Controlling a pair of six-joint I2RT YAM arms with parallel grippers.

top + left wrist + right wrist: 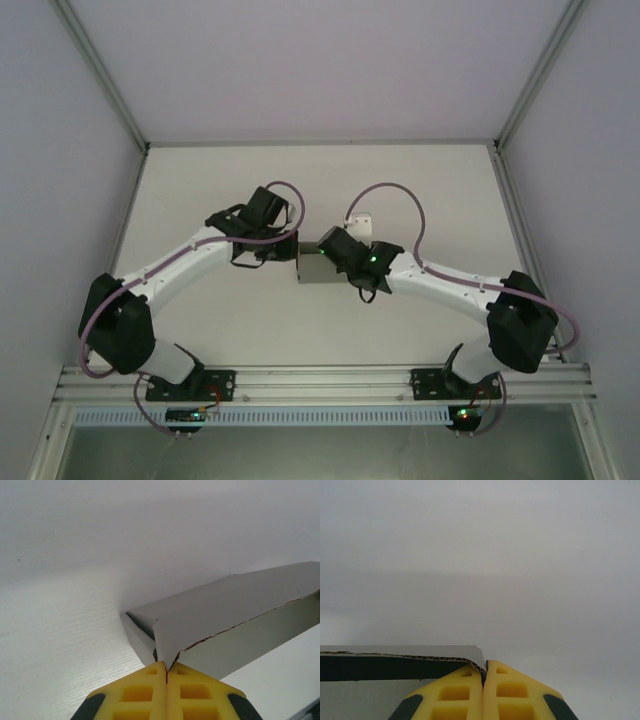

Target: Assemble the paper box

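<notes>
The grey paper box (312, 266) is held up over the table's middle, between the two arms' heads. In the left wrist view the paper box (235, 605) is a shallow folded shape with a raised flap, and my left gripper (166, 664) is shut on the tip of that flap. In the right wrist view a corner of the paper box (420, 651) with its corrugated edge runs in from the left, and my right gripper (484, 671) is shut on that corner. From above, the left gripper (284, 254) meets the box's left end and the right gripper (330, 258) its right end.
A white table (200, 200) is enclosed by pale walls and a metal frame (320, 142) at the back. A small white cable mount is fixed just behind the right arm's head. An aluminium rail (320, 382) carries both arm bases at the near edge.
</notes>
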